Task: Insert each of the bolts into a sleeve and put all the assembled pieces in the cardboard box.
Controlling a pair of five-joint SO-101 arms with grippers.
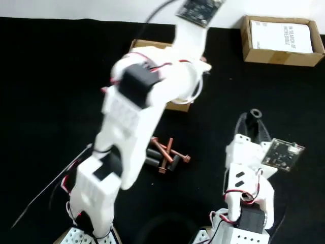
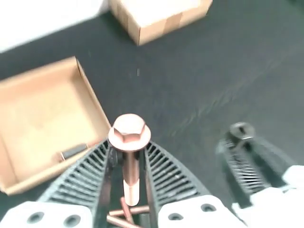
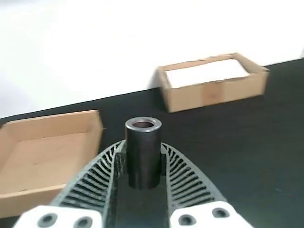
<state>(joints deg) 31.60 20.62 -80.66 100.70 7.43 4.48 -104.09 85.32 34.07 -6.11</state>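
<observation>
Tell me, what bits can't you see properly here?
High view: the white robot arm hides most of the open brown cardboard box and maybe part of the pile of copper bolts and black sleeves.
Left wrist view: the small dark piece inside that box is too blurred to identify.

The high camera sits above my bases and looks down the desk (image 1: 51,76) toward the far wall. Each wrist camera sits close behind its claw. The one over my left claw (image 2: 127,145) tilts downward; the one over my right claw (image 3: 142,152) looks nearly level. All three views share the cardboard box (image 3: 47,156).
</observation>
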